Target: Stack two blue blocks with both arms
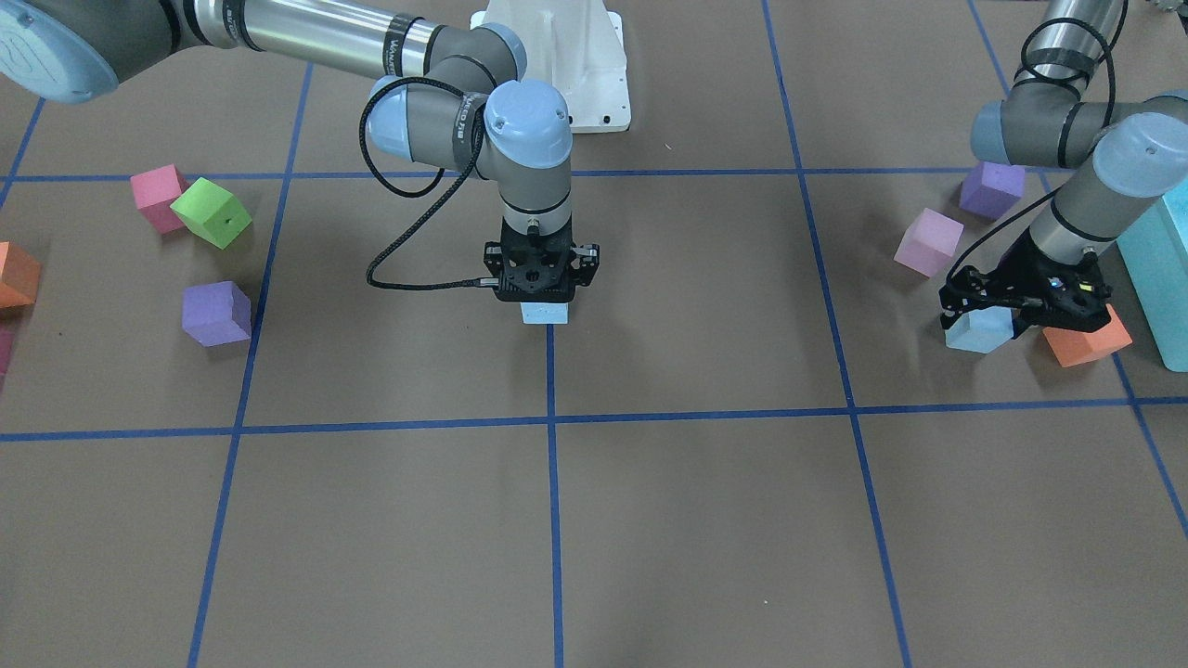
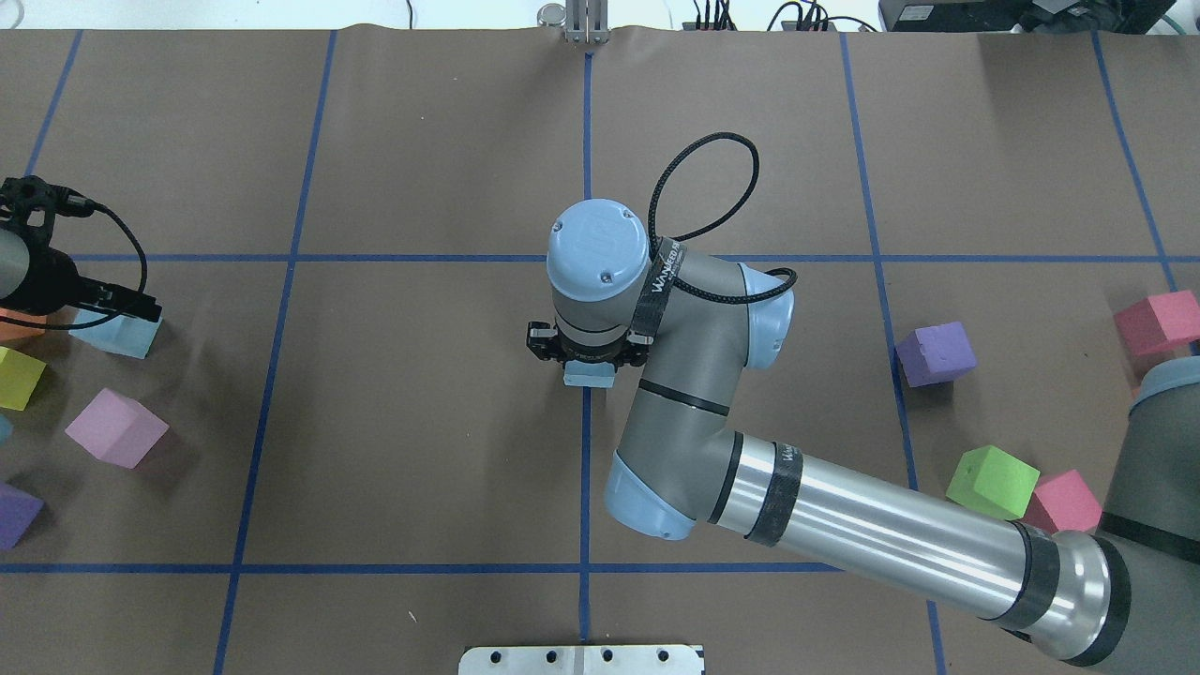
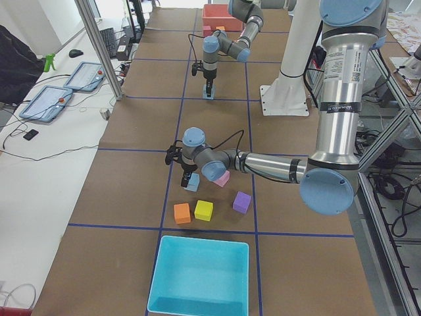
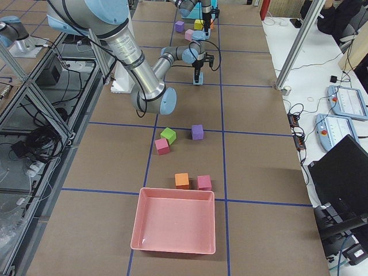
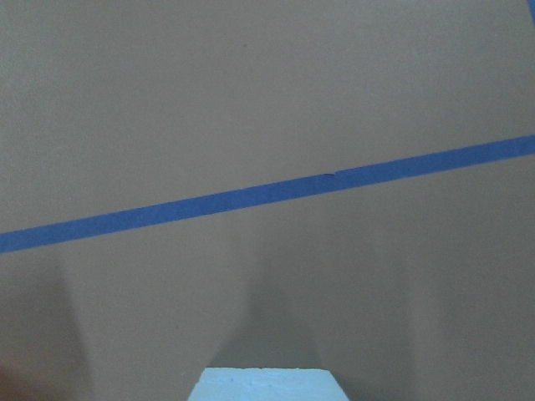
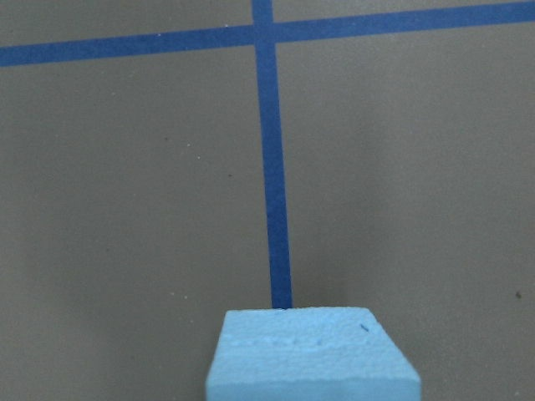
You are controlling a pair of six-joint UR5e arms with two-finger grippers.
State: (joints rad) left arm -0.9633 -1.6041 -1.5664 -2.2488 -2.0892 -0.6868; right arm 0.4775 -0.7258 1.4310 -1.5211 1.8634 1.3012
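One blue block (image 1: 545,314) sits on the centre tape line. It also shows in the overhead view (image 2: 589,377) and fills the bottom of the right wrist view (image 6: 311,355). My right gripper (image 1: 543,299) stands straight down over it, low, shut on it. The second blue block (image 1: 979,334) lies on the table at my left side, and shows in the overhead view (image 2: 117,336). My left gripper (image 1: 974,314) is tilted, its tips at the top of that block, and looks open. The left wrist view shows only the block's top edge (image 5: 266,386).
An orange cube (image 1: 1086,341) lies near the left gripper, and the turquoise box (image 1: 1160,269) stands just beyond it. Lilac (image 1: 928,241) and purple (image 1: 991,188) cubes lie behind. By the right arm lie purple (image 1: 215,314), green (image 1: 212,213) and pink (image 1: 156,197) cubes.
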